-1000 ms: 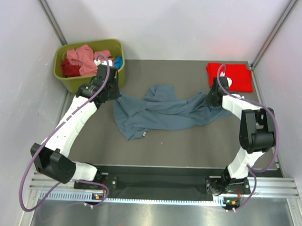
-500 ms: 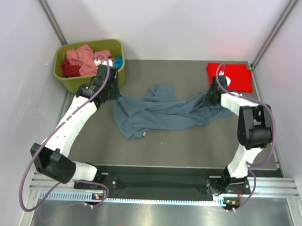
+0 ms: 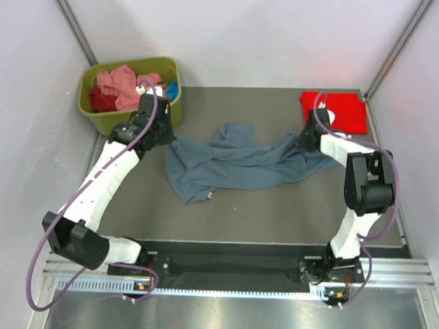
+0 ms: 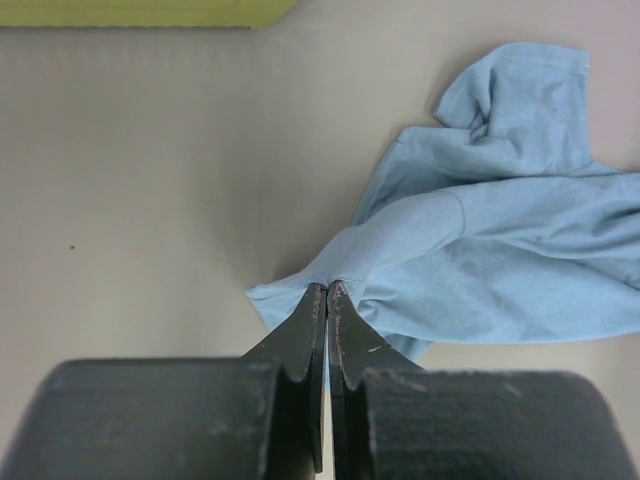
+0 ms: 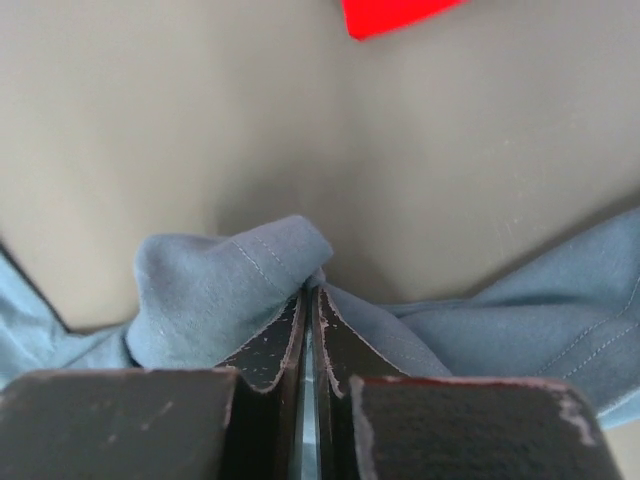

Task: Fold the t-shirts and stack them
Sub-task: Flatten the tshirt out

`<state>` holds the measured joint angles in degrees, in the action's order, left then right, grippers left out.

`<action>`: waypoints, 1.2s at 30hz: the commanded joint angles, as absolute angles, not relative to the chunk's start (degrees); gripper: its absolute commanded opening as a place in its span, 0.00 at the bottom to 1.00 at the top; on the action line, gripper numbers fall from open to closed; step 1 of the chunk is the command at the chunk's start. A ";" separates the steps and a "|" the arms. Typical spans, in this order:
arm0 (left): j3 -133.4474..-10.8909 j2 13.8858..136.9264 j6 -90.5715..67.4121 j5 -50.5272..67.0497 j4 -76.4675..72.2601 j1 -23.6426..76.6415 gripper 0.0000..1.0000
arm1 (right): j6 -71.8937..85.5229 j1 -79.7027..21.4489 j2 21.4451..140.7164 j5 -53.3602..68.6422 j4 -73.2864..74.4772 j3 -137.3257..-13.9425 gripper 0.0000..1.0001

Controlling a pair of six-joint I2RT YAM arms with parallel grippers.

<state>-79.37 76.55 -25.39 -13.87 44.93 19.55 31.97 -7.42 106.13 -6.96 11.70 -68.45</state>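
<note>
Two thin pinches are all that hold the slate blue-grey cotton t-shirt (image 3: 234,161), and in the overhead view that looks like the main risk. The shirt sprawls crumpled across the middle of the grey tabletop (image 3: 275,210), strung between the left end effector (image 3: 167,139) at its left edge and the right end effector (image 3: 305,141) at its right end. Any pull could, I judge, draw out a twisted rope of cloth instead of a flat panel, or tug one edge free if the arms part unevenly. The right grip sits near the folded bright red t-shirt (image 3: 335,111) in the far right corner, so a sweep that way could disturb it. The olive-green plastic bin (image 3: 98,118) of heaped pink and red tees (image 3: 121,85) stands just behind the left arm. In the left wrist view the left end effector (image 4: 327,290) has its jaws pressed together on only a sliver of the shirt's corner, the rest lying on the tabletop to the right; so shallow a bite may slip. In the right wrist view the right end effector (image 5: 308,295) is likewise clamped on a bunched fold with a stitched hem, cloth bulging on either side. It may have caught more than one layer, which would spoil the spread.
</note>
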 commanded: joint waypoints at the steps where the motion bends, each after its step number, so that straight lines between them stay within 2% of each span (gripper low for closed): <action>1: -80.42 74.88 -25.58 -11.87 42.10 19.25 0.00 | 30.33 -6.51 104.69 -7.38 11.59 -72.86 0.00; 6: -87.35 76.20 -25.58 -10.90 43.15 19.25 0.00 | 29.71 -5.89 94.76 -9.31 22.22 -77.42 0.00; 16: -119.41 82.79 -27.07 -5.28 51.14 19.25 0.00 | 30.32 -5.45 74.90 -16.96 43.32 -96.05 0.00; 21: -116.73 75.16 -31.72 4.64 49.49 19.25 0.00 | 29.71 -5.36 61.37 -21.26 50.70 -101.94 0.00; 28: -112.84 60.30 -38.14 10.72 50.09 19.25 0.00 | 29.79 -5.45 42.13 -26.98 56.42 -106.96 0.00; 32: -117.06 57.48 -40.52 9.58 50.80 19.25 0.00 | 29.62 -5.36 38.85 -27.95 56.25 -108.80 0.00; 36: -120.06 59.49 -39.73 7.56 50.54 19.25 0.00 | 28.13 -5.36 40.69 -26.64 53.62 -107.67 0.00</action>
<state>-119.33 56.51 -38.11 8.34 51.64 19.55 30.35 -6.17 35.99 -26.55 53.67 -110.30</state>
